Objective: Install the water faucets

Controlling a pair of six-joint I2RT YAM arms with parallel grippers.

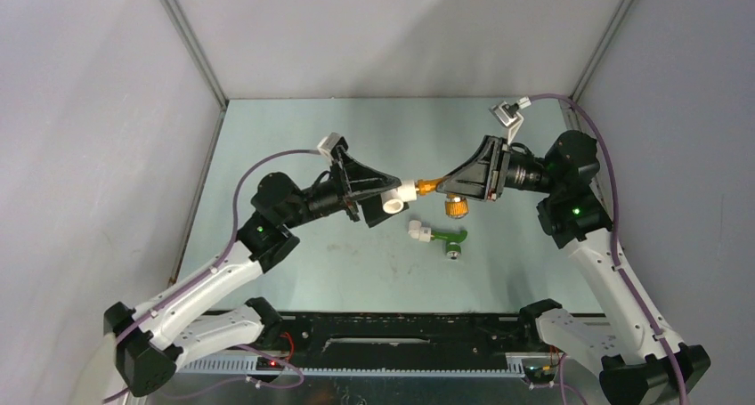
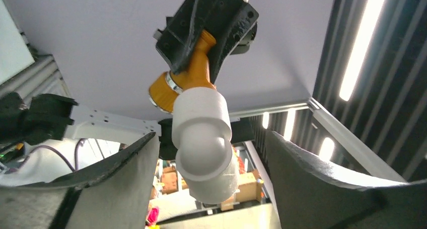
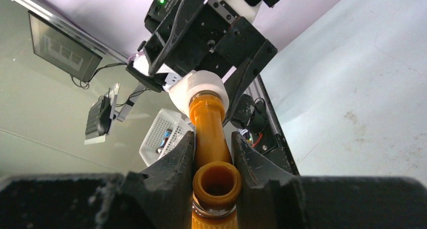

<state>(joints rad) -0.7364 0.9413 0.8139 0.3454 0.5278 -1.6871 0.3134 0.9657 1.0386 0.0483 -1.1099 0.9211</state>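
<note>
the orange faucet (image 3: 210,133) is pinched by our right fingers (image 3: 166,173), so we should close our spread left fingers (image 2: 116,173) squarely around the white elbow (image 2: 204,138).

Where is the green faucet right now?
Top view: the green faucet lies on the table near centre, just below the held orange faucet, white elbow at its left end.

Elbow fitting (image 1: 394,197) left of the raised faucet (image 1: 430,187), seemingly joined — second faucet (image 1: 452,239) lies nearer, on the table (image 1: 312,129).
</note>
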